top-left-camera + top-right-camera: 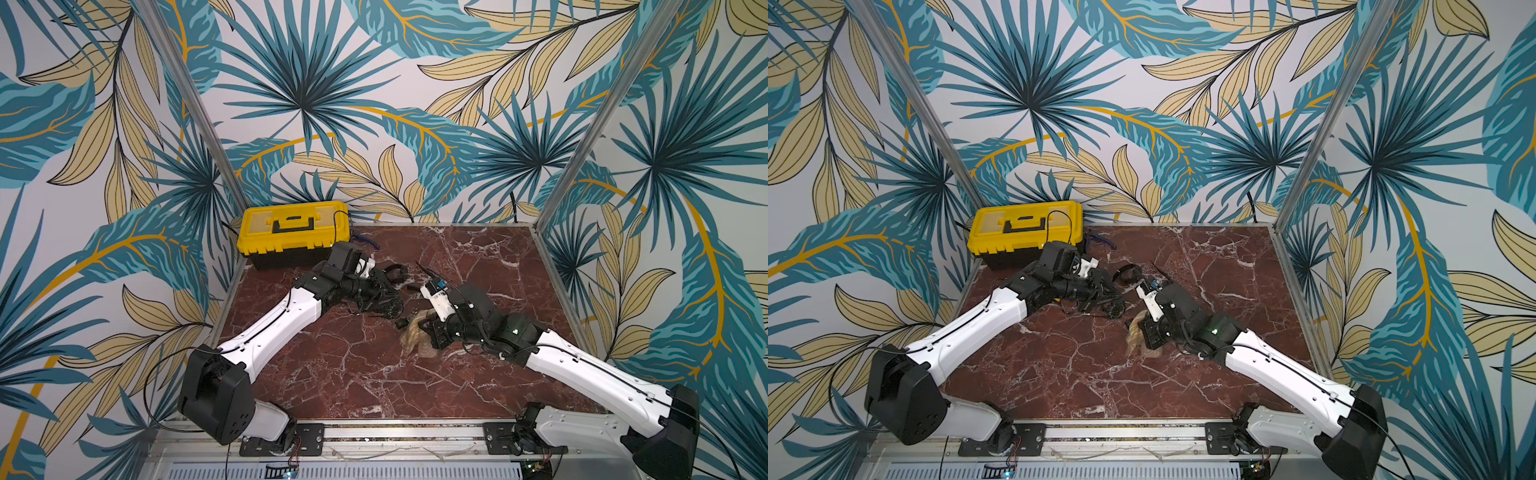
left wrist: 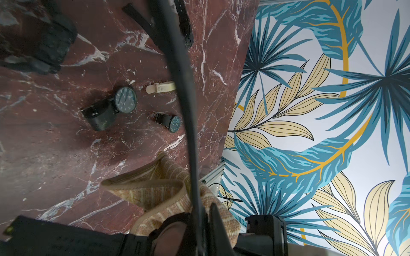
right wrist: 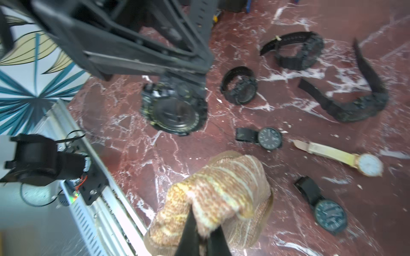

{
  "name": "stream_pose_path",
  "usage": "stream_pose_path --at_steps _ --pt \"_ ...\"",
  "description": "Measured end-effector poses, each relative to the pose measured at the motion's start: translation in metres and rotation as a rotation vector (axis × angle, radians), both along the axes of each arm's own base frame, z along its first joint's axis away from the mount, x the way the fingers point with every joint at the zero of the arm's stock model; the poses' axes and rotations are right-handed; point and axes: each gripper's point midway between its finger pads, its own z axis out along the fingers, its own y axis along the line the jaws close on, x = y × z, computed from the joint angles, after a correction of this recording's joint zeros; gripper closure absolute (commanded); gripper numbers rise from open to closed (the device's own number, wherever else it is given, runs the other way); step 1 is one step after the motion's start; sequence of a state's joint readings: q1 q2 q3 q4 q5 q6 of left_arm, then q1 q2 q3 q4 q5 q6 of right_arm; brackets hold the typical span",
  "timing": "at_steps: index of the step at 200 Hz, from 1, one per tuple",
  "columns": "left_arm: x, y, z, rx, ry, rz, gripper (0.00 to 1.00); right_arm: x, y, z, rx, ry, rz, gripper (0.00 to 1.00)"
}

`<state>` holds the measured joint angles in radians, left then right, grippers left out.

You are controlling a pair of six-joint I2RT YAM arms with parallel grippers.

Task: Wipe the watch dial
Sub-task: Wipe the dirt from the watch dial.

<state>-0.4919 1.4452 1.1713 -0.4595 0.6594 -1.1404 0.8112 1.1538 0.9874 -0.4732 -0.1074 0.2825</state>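
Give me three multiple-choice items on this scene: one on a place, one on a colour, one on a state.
1. The yellow plastic toolbox stands at which corner of the red marble table? A far left B near right C far right
2. The dial of the cream-strapped watch is: A red B white C green
3. The right gripper is: A open B shut on nothing C shut on the tan woven cloth
Key: A, it sits by the back-left walls; B, its face shows white; C, its fingers pinch the cloth.
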Motion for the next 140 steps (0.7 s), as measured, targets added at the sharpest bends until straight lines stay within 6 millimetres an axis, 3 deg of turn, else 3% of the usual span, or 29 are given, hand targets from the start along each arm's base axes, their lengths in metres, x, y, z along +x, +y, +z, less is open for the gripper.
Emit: stream_pose_path --at_steps 66,95,118,140 --pt "0.003 -0.005 -0.019 0.025 0.042 -0.009 1.00 0.026 0.053 0.033 0.060 -0.043 0.125 1.00" --pt "0.006 -0.004 -0.025 0.037 0.048 -0.002 1.00 0.037 0.073 0.016 0.037 0.001 0.161 1.00" --pt "0.009 -0.001 -0.025 0.040 0.047 0.006 1.00 0.037 0.078 -0.001 0.019 0.040 0.173 1.00" --pt "0.010 0.000 -0.025 0.038 0.049 0.008 1.00 0.035 0.077 -0.004 0.026 0.043 0.178 1.00"
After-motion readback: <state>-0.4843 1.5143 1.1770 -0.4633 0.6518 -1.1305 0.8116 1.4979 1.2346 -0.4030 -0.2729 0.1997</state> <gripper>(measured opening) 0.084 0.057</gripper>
